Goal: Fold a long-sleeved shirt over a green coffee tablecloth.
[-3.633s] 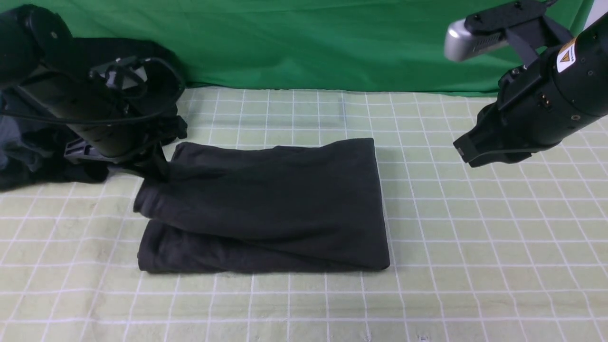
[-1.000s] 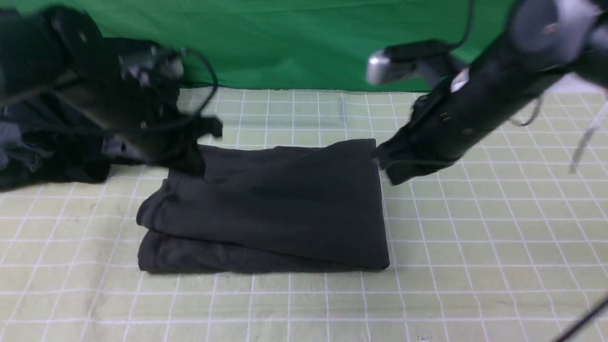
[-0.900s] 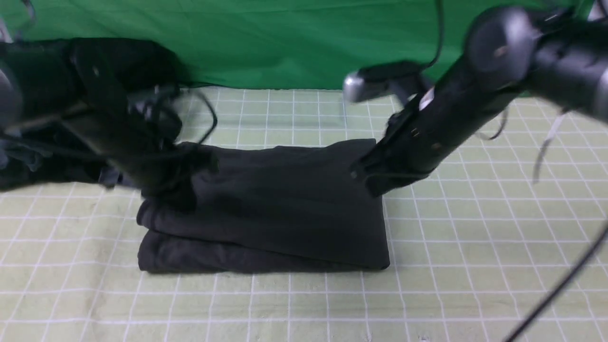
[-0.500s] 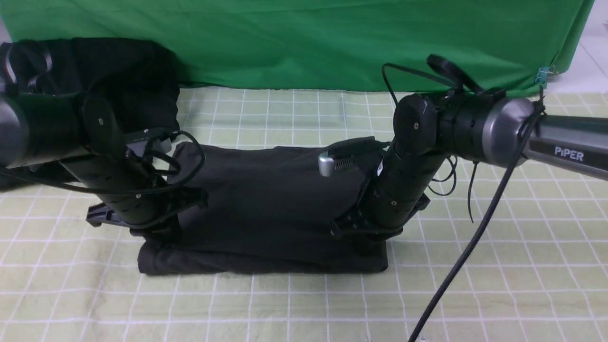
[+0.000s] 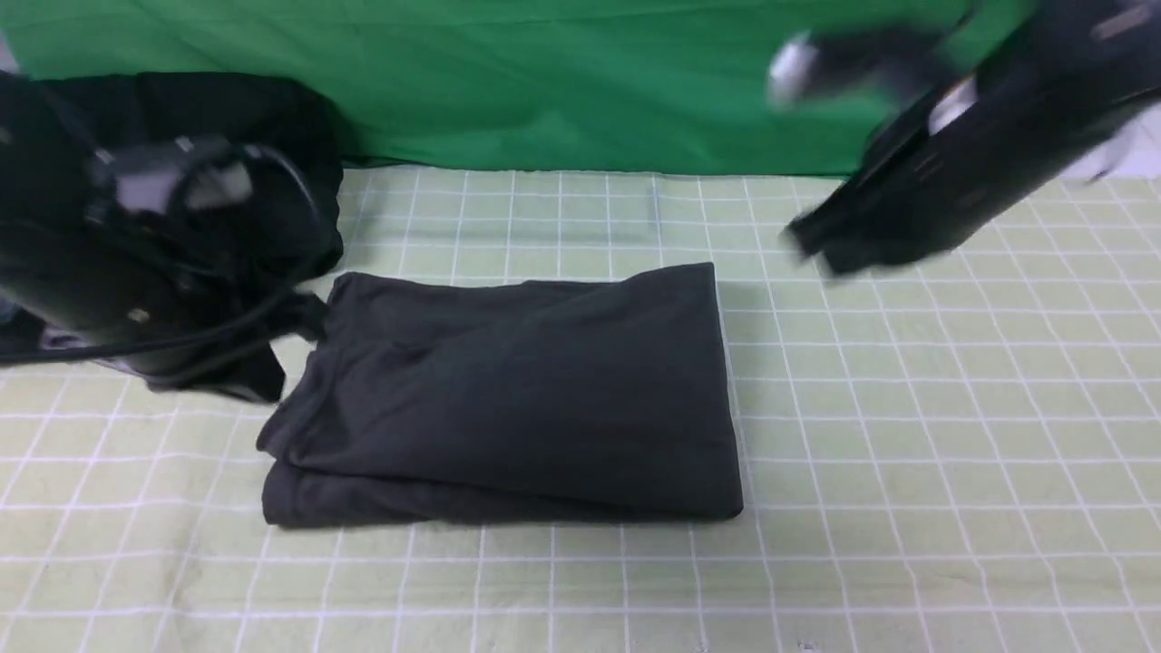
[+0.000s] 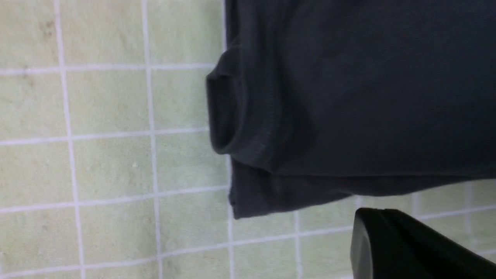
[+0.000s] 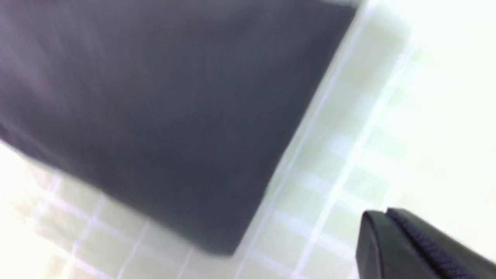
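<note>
You have lifted both hands off the long-sleeved shirt (image 5: 508, 394); left hand (image 5: 227, 381) and right hand (image 5: 816, 249) are closed, empty. Shirt lies folded mid green coffee tablecloth (image 5: 907, 453); folding looks finished.

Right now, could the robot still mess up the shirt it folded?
Maybe. The left gripper hangs close to the long-sleeved shirt at its looser end, where a rolled edge sticks out; a swing could snag it. The pile of dark clothes lies nearby and might get dragged onto the folded shirt.
</note>
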`<state>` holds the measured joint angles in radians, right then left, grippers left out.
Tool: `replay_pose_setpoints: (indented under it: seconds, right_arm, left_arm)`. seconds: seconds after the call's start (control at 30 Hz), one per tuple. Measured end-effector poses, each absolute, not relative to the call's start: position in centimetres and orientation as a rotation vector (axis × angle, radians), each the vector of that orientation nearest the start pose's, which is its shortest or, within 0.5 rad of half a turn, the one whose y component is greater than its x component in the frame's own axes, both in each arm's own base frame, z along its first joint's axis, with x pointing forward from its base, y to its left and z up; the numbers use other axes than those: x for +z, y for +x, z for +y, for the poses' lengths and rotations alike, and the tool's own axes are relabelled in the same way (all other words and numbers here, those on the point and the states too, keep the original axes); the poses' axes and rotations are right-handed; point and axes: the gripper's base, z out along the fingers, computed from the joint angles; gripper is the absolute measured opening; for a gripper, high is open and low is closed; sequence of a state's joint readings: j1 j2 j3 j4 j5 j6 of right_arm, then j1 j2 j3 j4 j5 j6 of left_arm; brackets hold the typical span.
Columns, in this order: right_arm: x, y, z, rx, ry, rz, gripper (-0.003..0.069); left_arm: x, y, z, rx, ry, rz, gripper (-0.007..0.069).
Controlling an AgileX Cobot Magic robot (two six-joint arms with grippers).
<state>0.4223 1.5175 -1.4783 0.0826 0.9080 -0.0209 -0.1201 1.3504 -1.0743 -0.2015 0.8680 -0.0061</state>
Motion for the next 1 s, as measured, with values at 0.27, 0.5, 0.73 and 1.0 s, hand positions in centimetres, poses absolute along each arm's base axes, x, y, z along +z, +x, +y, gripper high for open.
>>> replay_pose_setpoints:
  seconds: [0.27,0.5,0.73,1.0]
  right_arm:
    - [48.1,14.3,6.5,0.326,-0.356,1.625,0.0001]
    - [41.3,4.9,2.2,0.295,-0.292,1.131,0.0001]
    - [35.9,3.9,1.7,0.274,-0.249,0.927,0.0013]
    - [35.6,3.9,1.6,0.278,-0.230,0.894,0.0071]
  left_arm:
    - [37.5,16.5,-3.6,-0.361,0.036,2.163,-0.0004]
    - [36.1,6.6,-2.3,-0.385,0.025,1.821,-0.0004]
    - [32.5,2.9,-1.9,-0.421,0.014,1.701,-0.0004]
    - [32.2,2.1,-1.8,-0.433,0.011,1.653,-0.0003]
